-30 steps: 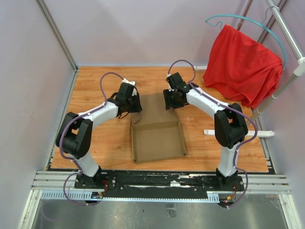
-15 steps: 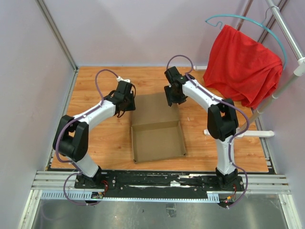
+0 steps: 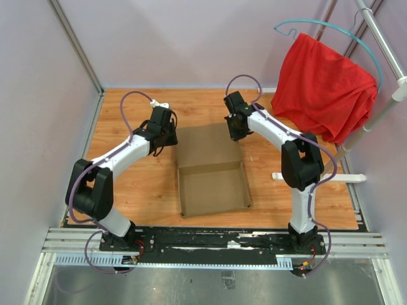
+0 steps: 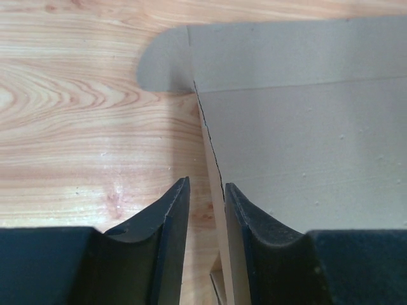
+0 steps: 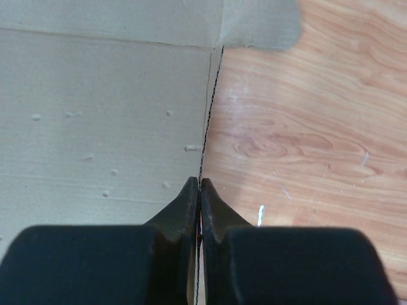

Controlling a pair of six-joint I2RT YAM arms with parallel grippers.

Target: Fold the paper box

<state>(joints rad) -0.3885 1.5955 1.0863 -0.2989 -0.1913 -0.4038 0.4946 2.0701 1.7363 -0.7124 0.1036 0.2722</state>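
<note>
brown card makes the paper box (image 3: 213,187). it lies in the middle of the wooden tabletop (image 3: 137,184), between the two arms. its near half is shaped like a tray with low walls standing up. its far half is a flat sheet lying on the wood.

the left pincer (image 3: 172,138) is at the left edge of the flat sheet. seen from the left wrist, a thin side flap (image 4: 215,210) stands up on its edge between the two black fingers (image 4: 166,222). the fingers are apart, one on each side of the flap. wood shows in the gap on the left, so this pincer is released and not squeezing. the flap sits close to the right finger. a small round left tab (image 4: 162,60) stands up off the wood at the far corner.

the right pincer (image 3: 236,133) is at the right edge of the flat sheet. seen from the right wrist, its fingers (image 5: 181,210) are pressed tight together. the thin edge of the card runs straight in between them, so it is clenched on the paper box. a round right tab (image 5: 261,22) stands up off the wood at that far corner.

a red cloth (image 3: 324,89) hangs on a blue-green hanger (image 3: 331,27) at the far right, well apart from the box.
</note>
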